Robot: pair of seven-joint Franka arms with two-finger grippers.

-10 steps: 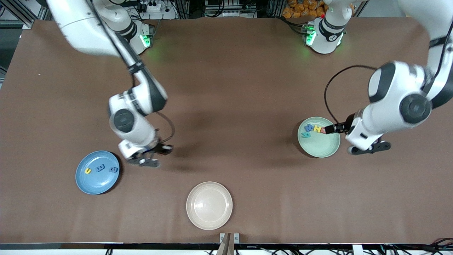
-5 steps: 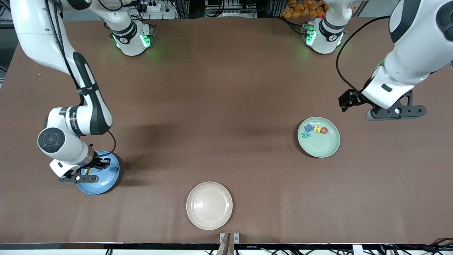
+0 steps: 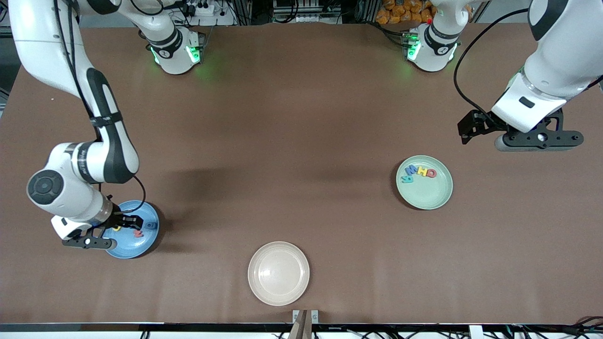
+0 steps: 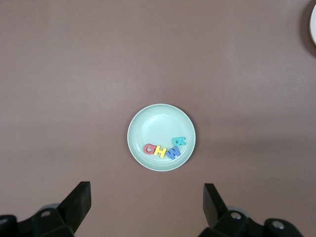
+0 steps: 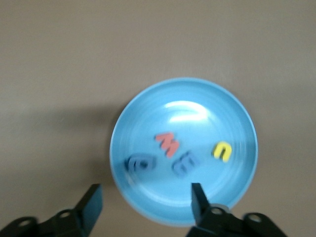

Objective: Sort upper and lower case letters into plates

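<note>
Blue plate (image 3: 136, 245) at right arm's end of worktop (image 3: 301, 117), holds four letters: red (image 5: 168, 143), yellow (image 5: 222, 151), two blue (image 5: 185, 164), scattered, no common axis. Right end effector (image 5: 145, 202) over plate's rim, fingers spread, empty.

Green plate (image 3: 431, 193) at left arm's end, four letters (image 4: 165, 149) in curved row along rim farther from camera. Left end effector (image 4: 147, 202) high over worktop beside plate, fingers wide apart, empty.

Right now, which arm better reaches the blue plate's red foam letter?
Right: the right pincer, open, hangs over the round blue plate; the left pincer hangs over table near the pale green plate.
</note>
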